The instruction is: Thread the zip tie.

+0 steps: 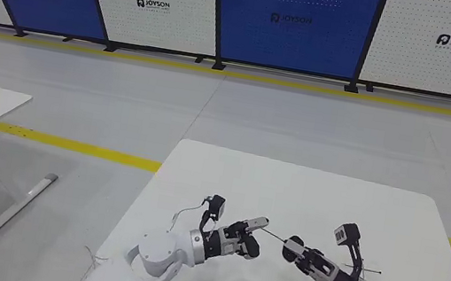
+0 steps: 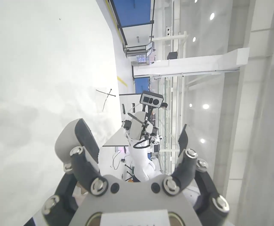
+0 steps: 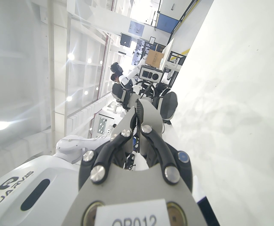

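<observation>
My right gripper (image 1: 289, 246) (image 3: 137, 103) is shut on a thin black zip tie (image 1: 275, 236) (image 3: 137, 125), well above the white table (image 1: 307, 190) near its front edge. The tie's free end sticks out toward my left gripper (image 1: 255, 234) (image 2: 132, 128). That gripper is open, with nothing between its widely spread fingers (image 2: 85, 137), and hangs a short way off, facing the right one. In the left wrist view the right gripper (image 2: 135, 126) sits straight ahead with a dark strip across its fingers.
Two loose black zip ties (image 2: 106, 96) (image 1: 367, 270) lie crossed on the table just beyond the right arm. The tabletop (image 2: 53, 64) is bare white elsewhere. Its front edge runs close under both arms.
</observation>
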